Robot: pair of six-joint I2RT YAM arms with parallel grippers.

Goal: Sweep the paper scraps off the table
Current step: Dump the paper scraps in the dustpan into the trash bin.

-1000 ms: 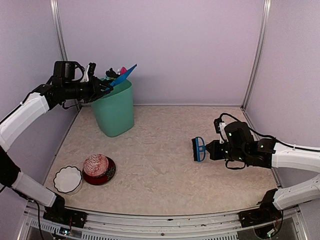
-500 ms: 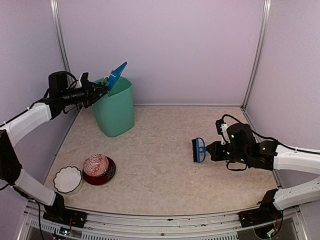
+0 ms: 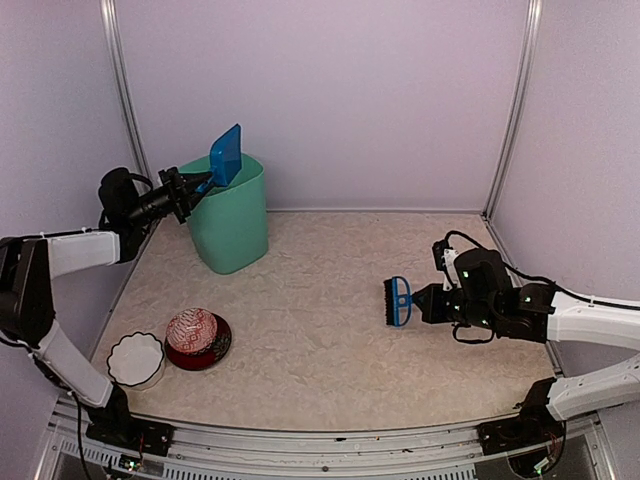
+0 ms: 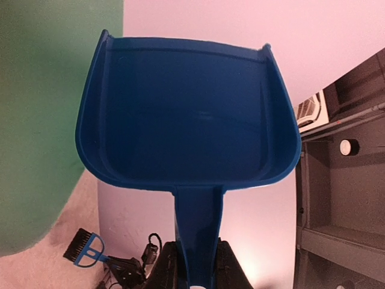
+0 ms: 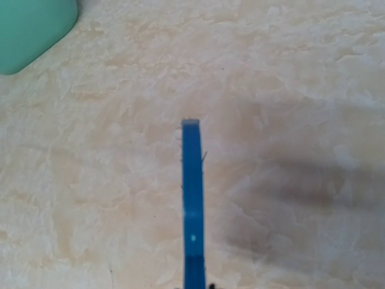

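Note:
No paper scraps show in any view, neither on the table (image 3: pixel 320 350) nor in the pan. My left gripper (image 3: pixel 190 187) is shut on the handle of a blue dustpan (image 3: pixel 226 155), which stands tipped up on end over the rim of a green bin (image 3: pixel 228 215). In the left wrist view the dustpan (image 4: pixel 186 114) is empty and its handle sits between my jaws at the bottom edge. My right gripper (image 3: pixel 425 301) is shut on a small blue hand brush (image 3: pixel 398 300), held just above the table at the right. The brush (image 5: pixel 192 198) shows edge-on in the right wrist view.
A red patterned bowl (image 3: pixel 198 337) and a white bowl (image 3: pixel 135 358) sit at the near left. The bin stands at the back left by the wall. Pale walls and metal posts close in the table on three sides.
The left arm has drawn back to the left and the dustpan has swung from a shallow tilt to nearly upright above the bin. Scraps seen at the bin's rim earlier no longer show. The right arm barely moved.

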